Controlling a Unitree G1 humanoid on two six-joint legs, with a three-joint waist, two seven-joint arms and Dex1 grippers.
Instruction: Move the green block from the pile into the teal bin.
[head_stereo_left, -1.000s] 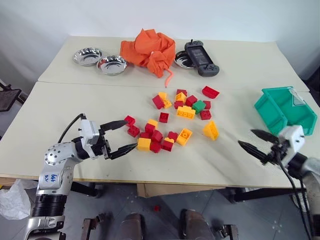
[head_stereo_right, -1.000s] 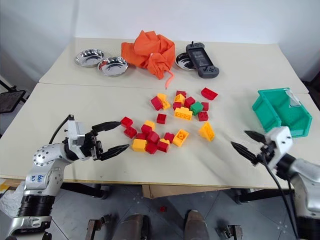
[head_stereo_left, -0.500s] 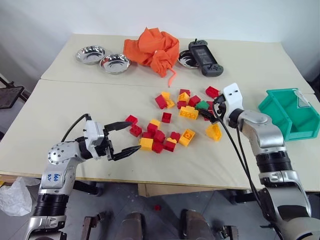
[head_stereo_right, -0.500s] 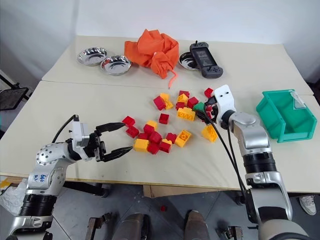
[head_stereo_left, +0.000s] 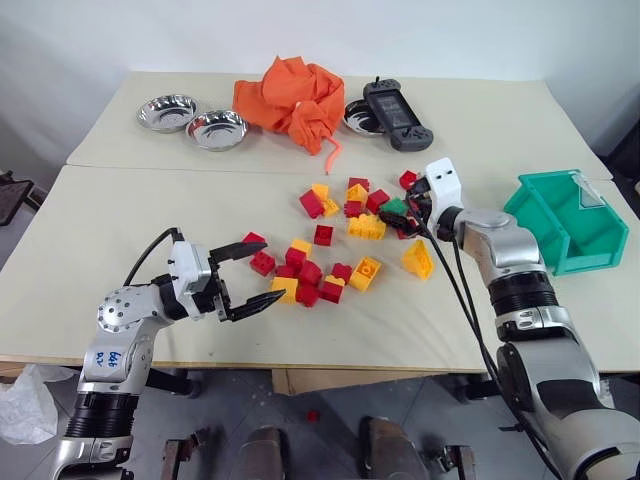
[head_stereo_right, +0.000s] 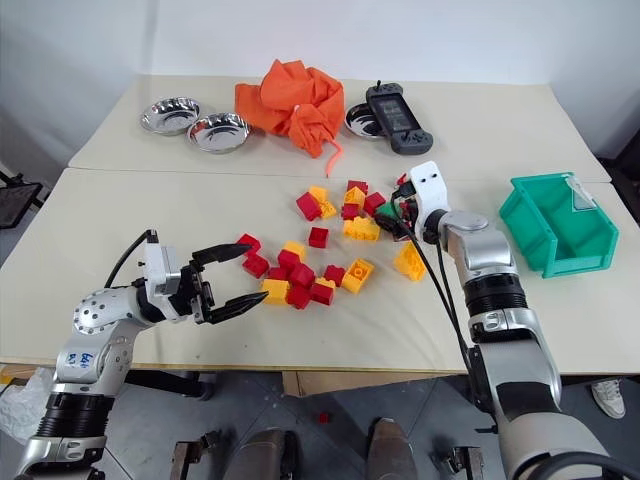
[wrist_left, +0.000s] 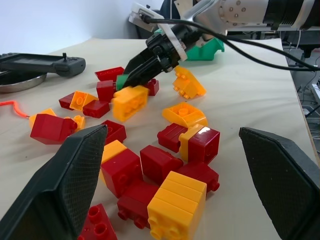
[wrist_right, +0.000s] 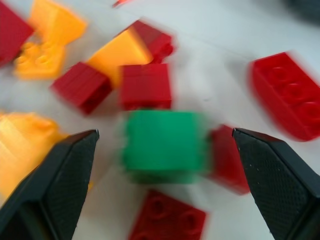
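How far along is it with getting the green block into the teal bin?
Done: the right gripper is at the pile, open around the green block. In hand: nothing is gripped; the block lies among the red bricks. Left: close, lift and carry it to the teal bin.

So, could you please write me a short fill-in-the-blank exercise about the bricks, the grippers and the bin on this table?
1. The right gripper has its fingers ____ on either side of the green block.
2. The teal bin holds ____ bricks.
3. The left gripper hovers open beside the pile of red and ____ bricks.
4. Two steel bowls stand beside the ____ cloth.

Missing words: open; no; yellow; orange
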